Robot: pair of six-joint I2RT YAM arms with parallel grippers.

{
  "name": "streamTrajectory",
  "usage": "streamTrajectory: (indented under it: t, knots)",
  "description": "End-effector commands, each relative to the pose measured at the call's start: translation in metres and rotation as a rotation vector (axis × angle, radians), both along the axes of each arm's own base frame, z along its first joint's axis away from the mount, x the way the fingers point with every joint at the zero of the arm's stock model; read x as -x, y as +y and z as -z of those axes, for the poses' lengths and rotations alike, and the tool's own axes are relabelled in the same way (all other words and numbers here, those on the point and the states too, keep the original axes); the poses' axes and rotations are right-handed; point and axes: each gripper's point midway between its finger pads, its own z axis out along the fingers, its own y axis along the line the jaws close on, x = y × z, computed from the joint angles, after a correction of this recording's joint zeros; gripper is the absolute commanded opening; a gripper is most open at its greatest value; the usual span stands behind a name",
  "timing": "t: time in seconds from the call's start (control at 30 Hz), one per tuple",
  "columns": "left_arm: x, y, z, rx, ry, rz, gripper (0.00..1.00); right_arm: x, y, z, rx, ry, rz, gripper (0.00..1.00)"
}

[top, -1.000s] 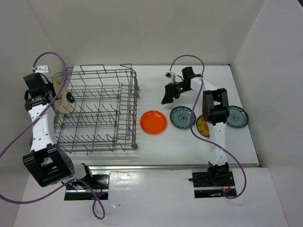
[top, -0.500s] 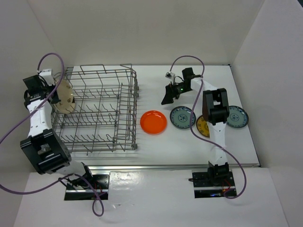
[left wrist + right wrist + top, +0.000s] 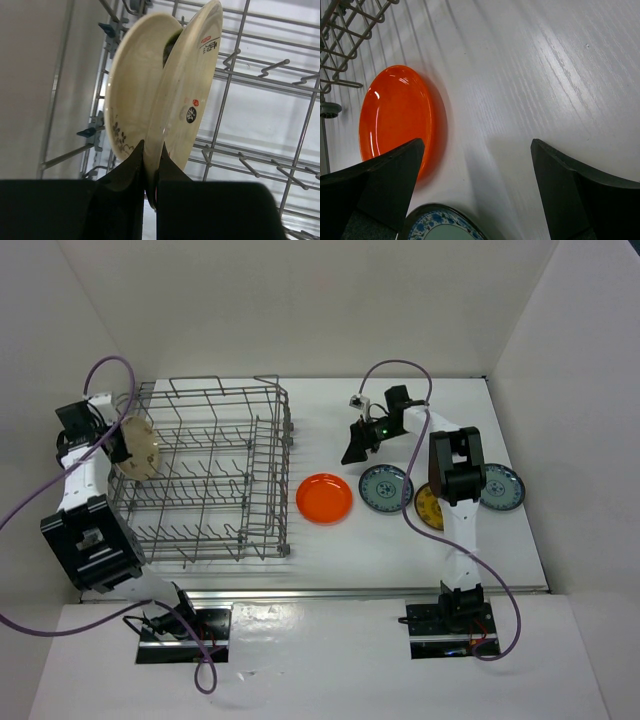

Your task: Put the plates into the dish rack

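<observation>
Currently: first cream plate [image 3: 131,95] is judged racked at the dish rack's [image 3: 210,480] left edge. Second cream plate [image 3: 189,100] is pinched beside it by the left gripper [image 3: 151,150]. Orange plate [image 3: 324,498], blue plate [image 3: 384,487], yellow plate [image 3: 425,512] and outer blue plate [image 3: 500,488] are left on the tabletop's right half, and the right gripper [image 3: 476,150] is held spread.

Printed characters on cream plate [image 3: 186,95]

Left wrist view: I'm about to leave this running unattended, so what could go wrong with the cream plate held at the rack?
1. The left pincer pinches the held cream plate only at its rim, so the plate may pivot or slip.
2. It sits very close to the second cream plate. Releasing it here could knock both askew in the dish rack.
</observation>
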Motion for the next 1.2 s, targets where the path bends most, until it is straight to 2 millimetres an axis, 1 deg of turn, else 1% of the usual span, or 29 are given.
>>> streamTrajectory:
  t: [0.0, 0.03, 0.1, 0.17, 0.2, 0.23, 0.33, 0.37, 0.4, 0.43, 0.47, 0.5, 0.57, 0.6, 0.63, 0.7, 0.73, 0.77, 0.8, 0.83, 0.87, 0.9, 0.93, 0.97, 1.03, 1.07, 1.1, 1.13, 1.17]
  knots:
    - [-0.015, 0.009, -0.008, 0.001, -0.048, -0.014, 0.0, 0.029, -0.014, 0.044, 0.152, 0.132, 0.015, 0.96]
    - [-0.018, 0.008, -0.013, 0.009, -0.062, -0.014, 0.0, 0.029, -0.014, 0.044, 0.152, 0.132, 0.015, 0.96]
    - [-0.021, 0.008, -0.004, 0.027, -0.047, -0.005, 0.0, 0.032, -0.01, 0.044, 0.155, 0.14, 0.006, 0.96]
    - [-0.024, 0.001, 0.003, 0.049, -0.028, 0.015, 0.0, 0.032, -0.01, 0.044, 0.155, 0.14, 0.006, 0.96]
    - [-0.023, 0.003, 0.007, 0.046, -0.016, 0.005, 0.0, 0.034, -0.012, 0.045, 0.167, 0.158, 0.007, 0.96]
    - [-0.024, -0.001, 0.016, 0.062, 0.013, 0.013, 0.0, 0.038, -0.008, 0.045, 0.171, 0.169, -0.003, 0.95]
    - [-0.026, 0.0, 0.024, 0.059, 0.048, 0.002, 0.0, 0.043, -0.013, 0.054, 0.208, 0.199, 0.002, 0.94]
    - [-0.025, -0.003, 0.026, 0.056, 0.063, 0.003, 0.0, 0.045, -0.01, 0.051, 0.206, 0.181, -0.012, 0.92]
    - [-0.024, -0.001, 0.026, 0.048, 0.067, -0.006, 0.03, 0.05, -0.011, 0.057, 0.208, 0.191, -0.013, 0.92]
    - [-0.024, -0.002, 0.026, 0.055, 0.065, -0.012, 0.07, 0.049, -0.012, 0.055, 0.216, 0.177, -0.009, 0.92]
    - [-0.022, -0.003, 0.027, 0.059, 0.073, -0.012, 0.12, 0.051, -0.009, 0.055, 0.217, 0.176, -0.018, 0.92]
    - [-0.023, -0.002, 0.028, 0.069, 0.078, -0.019, 0.23, 0.053, -0.01, 0.055, 0.226, 0.177, -0.016, 0.92]
    - [-0.022, -0.003, 0.026, 0.072, 0.084, -0.019, 0.32, 0.056, -0.011, 0.055, 0.229, 0.189, -0.017, 0.91]
    - [-0.022, -0.001, 0.028, 0.069, 0.096, -0.028, 0.42, 0.055, -0.012, 0.056, 0.239, 0.187, -0.015, 0.91]
    - [-0.019, -0.002, 0.03, 0.081, 0.106, -0.034, 0.47, 0.057, -0.013, 0.056, 0.241, 0.196, -0.016, 0.91]
    - [-0.018, 0.001, 0.03, 0.069, 0.112, -0.048, 0.56, 0.057, -0.014, 0.057, 0.25, 0.194, -0.014, 0.91]
    - [-0.018, 0.001, 0.023, 0.064, 0.103, -0.048, 0.6, 0.059, -0.015, 0.057, 0.252, 0.203, -0.015, 0.91]
    - [-0.017, 0.003, 0.023, 0.055, 0.107, -0.058, 0.65, 0.058, -0.015, 0.057, 0.252, 0.196, -0.02, 0.91]
    - [-0.015, -0.001, 0.017, 0.048, 0.105, -0.065, 0.68, 0.06, -0.015, 0.057, 0.254, 0.205, -0.021, 0.91]
    - [-0.017, 0.001, 0.008, 0.04, 0.086, -0.078, 0.73, 0.06, -0.015, 0.057, 0.254, 0.197, -0.028, 0.91]
    - [-0.014, 0.003, -0.003, 0.019, 0.066, -0.088, 0.81, 0.062, -0.016, 0.057, 0.256, 0.205, -0.029, 0.91]
    - [-0.016, -0.002, -0.01, 0.034, 0.044, -0.1, 0.87, 0.064, -0.017, 0.057, 0.258, 0.21, -0.035, 0.91]
    - [-0.015, -0.004, -0.023, 0.033, 0.012, -0.11, 0.95, 0.064, -0.018, 0.058, 0.267, 0.208, -0.034, 0.91]
    - [-0.019, -0.006, -0.036, 0.025, -0.024, -0.108, 1.0, 0.067, -0.018, 0.058, 0.27, 0.222, -0.035, 0.91]
    - [-0.02, -0.011, -0.053, 0.018, -0.064, -0.106, 1.0, 0.073, -0.016, 0.06, 0.275, 0.238, -0.046, 0.91]
    - [-0.016, -0.01, -0.067, -0.007, -0.092, -0.121, 1.0, 0.073, -0.016, 0.06, 0.275, 0.238, -0.046, 0.9]
    - [-0.017, -0.009, -0.081, -0.034, -0.122, -0.128, 1.0, 0.077, -0.012, 0.057, 0.266, 0.239, -0.057, 0.9]
    - [-0.015, -0.011, -0.089, -0.034, -0.142, -0.133, 1.0, 0.085, -0.009, 0.06, 0.271, 0.256, -0.07, 0.9]
    - [-0.013, -0.01, -0.098, -0.049, -0.166, -0.14, 1.0, 0.088, -0.008, 0.057, 0.26, 0.26, -0.072, 0.9]
